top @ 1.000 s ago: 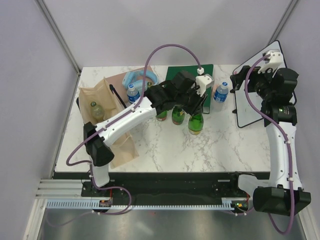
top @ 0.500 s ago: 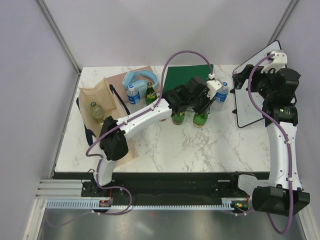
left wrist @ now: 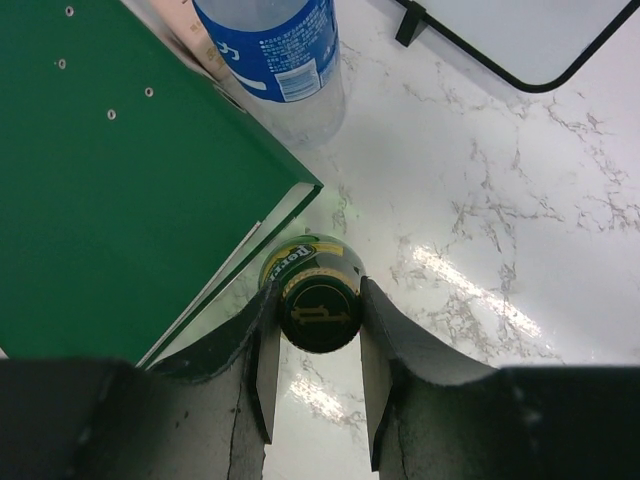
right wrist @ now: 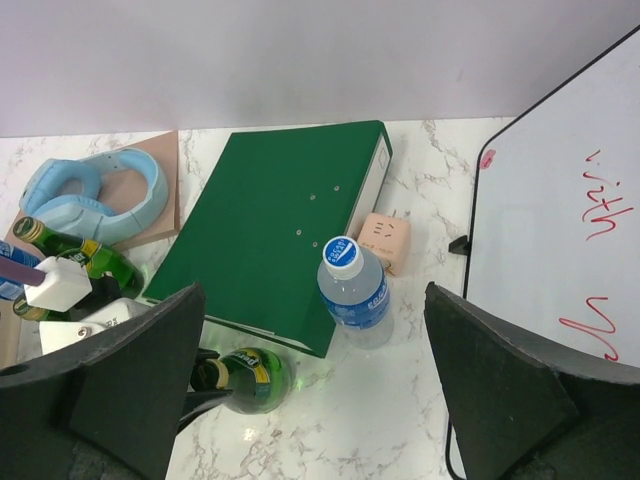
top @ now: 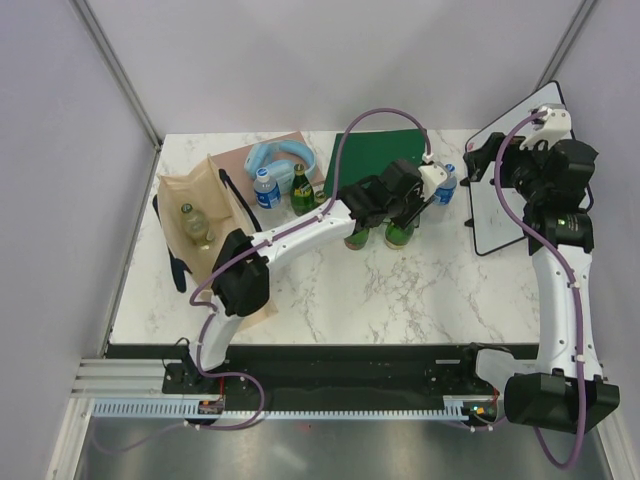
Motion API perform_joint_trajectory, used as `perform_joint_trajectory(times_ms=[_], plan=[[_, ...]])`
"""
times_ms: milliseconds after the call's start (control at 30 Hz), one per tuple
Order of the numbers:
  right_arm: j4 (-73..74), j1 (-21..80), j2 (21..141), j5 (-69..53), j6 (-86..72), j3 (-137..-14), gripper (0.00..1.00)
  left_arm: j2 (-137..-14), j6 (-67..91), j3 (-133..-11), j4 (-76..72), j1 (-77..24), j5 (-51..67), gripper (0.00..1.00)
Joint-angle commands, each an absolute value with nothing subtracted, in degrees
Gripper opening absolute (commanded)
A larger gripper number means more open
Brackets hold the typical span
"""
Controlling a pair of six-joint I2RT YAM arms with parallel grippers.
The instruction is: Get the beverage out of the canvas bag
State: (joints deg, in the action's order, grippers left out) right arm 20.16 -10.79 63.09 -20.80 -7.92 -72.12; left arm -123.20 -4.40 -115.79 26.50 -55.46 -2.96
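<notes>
The beige canvas bag (top: 195, 200) with navy handles stands open at the table's left, and a pale-capped bottle (top: 187, 211) shows inside it. My left arm reaches far right, and my left gripper (left wrist: 318, 302) (top: 403, 226) is shut on the neck of a green glass beverage bottle (left wrist: 318, 300) (top: 399, 238) (right wrist: 250, 378). That bottle is upright beside the corner of the green binder (left wrist: 120, 180); I cannot tell whether its base touches the marble. My right gripper (right wrist: 315, 400) (top: 508, 160) hangs wide open and empty, high over the whiteboard's edge.
A second green bottle (top: 355, 239) stands just left of the held one, another (top: 300, 188) near a water bottle (top: 264, 186). A blue-labelled water bottle (right wrist: 352, 290) (top: 443, 184), a pink adapter (right wrist: 383, 240), blue headphones (right wrist: 90, 195) and the whiteboard (right wrist: 560, 230) crowd the back.
My left arm has stretched out to the right, carrying the green bottle a little right and back toward the binder's corner. The right arm has stayed still.
</notes>
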Motion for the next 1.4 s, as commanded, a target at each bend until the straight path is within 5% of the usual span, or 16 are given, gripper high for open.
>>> perform_joint_trajectory(times_ms=[0, 33, 233, 667, 1100, 1367], plan=[[18.9, -11.2, 61.8, -21.5, -8.9, -71.5, 0.98, -120.7, -5.7, -119.0, 18.0, -55.5, -4.9, 0.32], [18.8, -11.2, 61.8, -21.7, -8.8, -71.5, 0.98, -120.4, -5.5, -118.7, 17.9, -55.5, -5.1, 0.43], [18.9, -11.2, 62.0, -23.5, -8.7, -71.2, 0.98, -117.1, -3.5, -117.4, 17.9, -55.6, -7.1, 0.73], [19.1, -11.2, 61.7, -31.7, -7.3, -71.7, 0.98, -102.9, -0.6, -112.8, 18.0, -55.4, -13.6, 0.99], [22.5, -11.2, 64.6, -47.0, -4.7, -71.4, 0.98, -75.8, 9.0, -95.5, 25.5, -52.4, -24.4, 1.0], [31.2, -10.0, 66.5, -49.7, 5.7, -70.8, 0.98, -59.7, 27.1, -81.6, 34.9, -41.4, -27.5, 0.94]])
